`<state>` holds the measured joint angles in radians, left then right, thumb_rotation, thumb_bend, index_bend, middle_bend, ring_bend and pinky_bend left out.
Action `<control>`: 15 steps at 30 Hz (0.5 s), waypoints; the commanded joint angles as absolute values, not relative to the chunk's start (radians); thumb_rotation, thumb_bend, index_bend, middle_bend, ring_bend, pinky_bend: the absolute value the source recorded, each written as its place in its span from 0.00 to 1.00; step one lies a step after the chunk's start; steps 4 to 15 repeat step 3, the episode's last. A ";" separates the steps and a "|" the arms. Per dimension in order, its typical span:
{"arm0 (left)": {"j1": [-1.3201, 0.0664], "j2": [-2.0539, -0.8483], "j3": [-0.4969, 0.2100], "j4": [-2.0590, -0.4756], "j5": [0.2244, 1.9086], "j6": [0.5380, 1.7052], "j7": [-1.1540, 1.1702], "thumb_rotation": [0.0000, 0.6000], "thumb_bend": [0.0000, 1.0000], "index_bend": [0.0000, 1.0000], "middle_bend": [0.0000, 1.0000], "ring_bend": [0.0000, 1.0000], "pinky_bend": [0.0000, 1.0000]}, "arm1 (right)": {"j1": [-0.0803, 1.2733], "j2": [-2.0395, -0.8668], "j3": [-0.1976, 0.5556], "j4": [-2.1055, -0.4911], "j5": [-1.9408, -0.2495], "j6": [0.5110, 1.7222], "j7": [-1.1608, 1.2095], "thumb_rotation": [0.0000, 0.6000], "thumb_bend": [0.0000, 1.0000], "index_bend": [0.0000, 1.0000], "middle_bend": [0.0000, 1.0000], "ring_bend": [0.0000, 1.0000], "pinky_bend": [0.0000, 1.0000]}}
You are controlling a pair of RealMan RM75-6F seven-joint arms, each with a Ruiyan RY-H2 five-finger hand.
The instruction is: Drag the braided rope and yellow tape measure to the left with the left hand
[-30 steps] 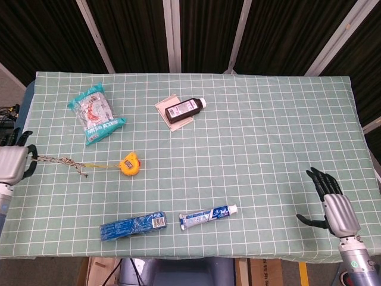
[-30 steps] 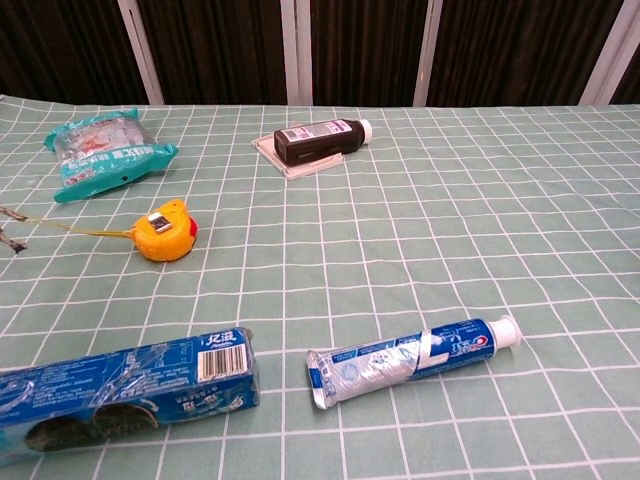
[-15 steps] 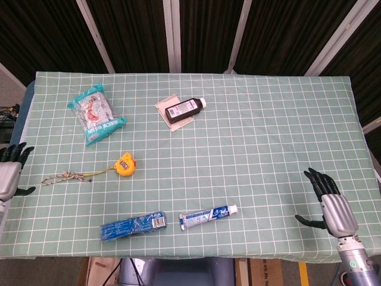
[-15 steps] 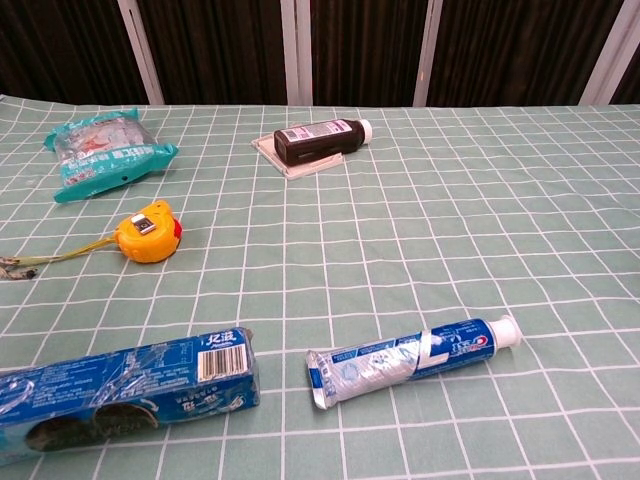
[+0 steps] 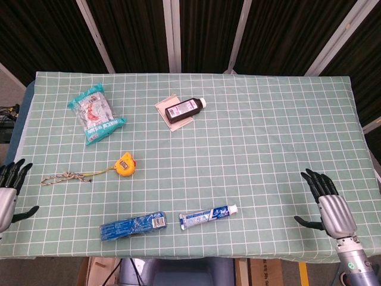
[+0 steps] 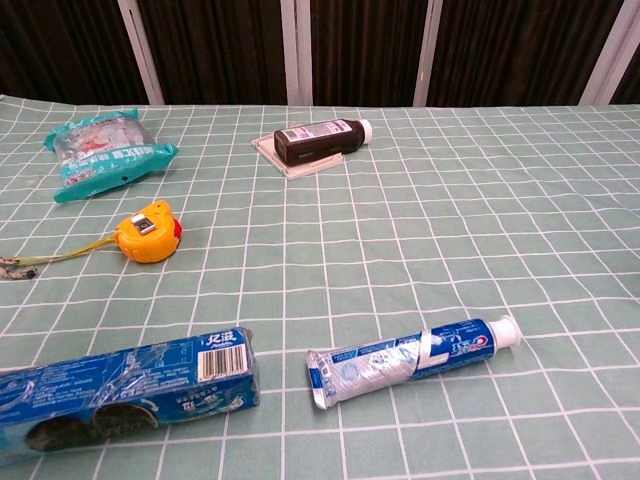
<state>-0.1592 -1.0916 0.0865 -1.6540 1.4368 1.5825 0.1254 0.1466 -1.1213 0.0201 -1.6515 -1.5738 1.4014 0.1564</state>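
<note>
A big table [image 5: 286,119] fills most of the view. It has a green cloth [image 5: 268,155] on it with thin white lines that make little squares. Behind the far edge of the table the wall is very dark, almost black [image 5: 131,36]. Pale, slanted bars [image 5: 172,36] cross over that dark wall. Below the near edge of the table there is something brown like a cardboard box [image 5: 268,271]. A bit of grey floor [image 5: 12,89] shows at the far left side.

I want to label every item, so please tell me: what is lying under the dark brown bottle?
Under the dark brown bottle lies a flat beige packet or card, its edges sticking out. The part beneath the bottle is covered, so any print there is hidden.
</note>
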 commanded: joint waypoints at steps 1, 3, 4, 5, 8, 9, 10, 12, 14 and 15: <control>-0.122 -1.111 0.110 -1.657 1.484 1.615 0.144 1.00 0.05 0.00 0.00 0.00 0.00 | 0.145 -1.124 0.021 -1.648 -1.577 1.408 0.149 1.00 0.11 0.00 0.00 0.00 0.00; -0.117 -1.125 0.101 -1.653 1.480 1.611 0.158 1.00 0.05 0.00 0.00 0.00 0.00 | 0.144 -1.126 0.021 -1.646 -1.576 1.409 0.154 1.00 0.11 0.00 0.00 0.00 0.00; -0.117 -1.125 0.101 -1.653 1.480 1.611 0.158 1.00 0.05 0.00 0.00 0.00 0.00 | 0.144 -1.126 0.021 -1.646 -1.576 1.409 0.154 1.00 0.11 0.00 0.00 0.00 0.00; -0.117 -1.125 0.101 -1.653 1.480 1.611 0.158 1.00 0.05 0.00 0.00 0.00 0.00 | 0.144 -1.126 0.021 -1.646 -1.576 1.409 0.154 1.00 0.11 0.00 0.00 0.00 0.00; -0.117 -1.125 0.101 -1.653 1.480 1.611 0.158 1.00 0.05 0.00 0.00 0.00 0.00 | 0.144 -1.126 0.021 -1.646 -1.576 1.409 0.154 1.00 0.11 0.00 0.00 0.00 0.00; -0.117 -1.125 0.101 -1.653 1.480 1.611 0.158 1.00 0.05 0.00 0.00 0.00 0.00 | 0.144 -1.126 0.021 -1.646 -1.576 1.409 0.154 1.00 0.11 0.00 0.00 0.00 0.00; -0.117 -1.125 0.101 -1.653 1.480 1.611 0.158 1.00 0.05 0.00 0.00 0.00 0.00 | 0.144 -1.126 0.021 -1.646 -1.576 1.409 0.154 1.00 0.11 0.00 0.00 0.00 0.00; -0.117 -1.125 0.101 -1.653 1.480 1.611 0.158 1.00 0.05 0.00 0.00 0.00 0.00 | 0.144 -1.126 0.021 -1.646 -1.576 1.409 0.154 1.00 0.11 0.00 0.00 0.00 0.00; -0.117 -1.125 0.101 -1.653 1.480 1.611 0.158 1.00 0.05 0.00 0.00 0.00 0.00 | 0.144 -1.126 0.021 -1.646 -1.576 1.409 0.154 1.00 0.11 0.00 0.00 0.00 0.00; -0.117 -1.125 0.101 -1.653 1.480 1.611 0.158 1.00 0.05 0.00 0.00 0.00 0.00 | 0.144 -1.126 0.021 -1.646 -1.576 1.409 0.154 1.00 0.11 0.00 0.00 0.00 0.00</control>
